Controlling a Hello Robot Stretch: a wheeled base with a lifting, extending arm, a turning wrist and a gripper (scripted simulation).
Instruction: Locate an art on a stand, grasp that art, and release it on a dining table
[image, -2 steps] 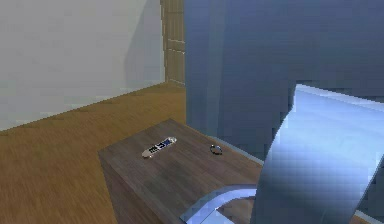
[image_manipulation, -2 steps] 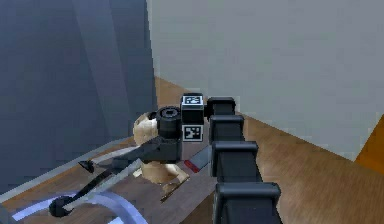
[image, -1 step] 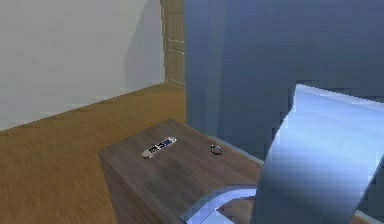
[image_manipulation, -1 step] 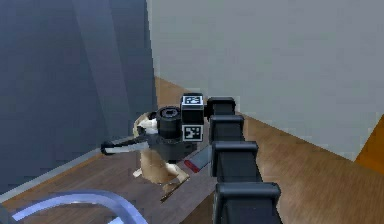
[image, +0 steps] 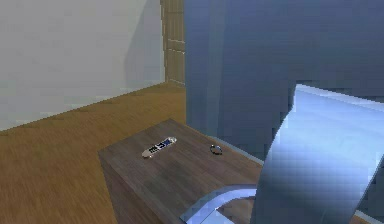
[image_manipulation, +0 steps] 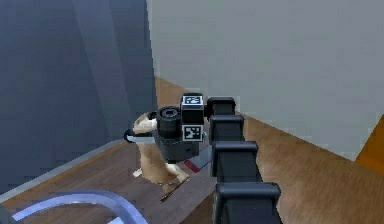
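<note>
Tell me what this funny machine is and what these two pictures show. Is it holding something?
It is a robot on wheels with one long arm. One picture looks ahead from the robot: a dark wooden stand with a flat remote-like thing and a small dark thing on top, beside a big pale curved shape. The other picture looks out sideways, where the arm reaches. The black blocky bar is the arm, and at its end is the gripper, its hand. A tan lumpy thing shows right at the gripper; it may be the art. I cannot tell whether the gripper holds it or it rests on the wood.
</note>
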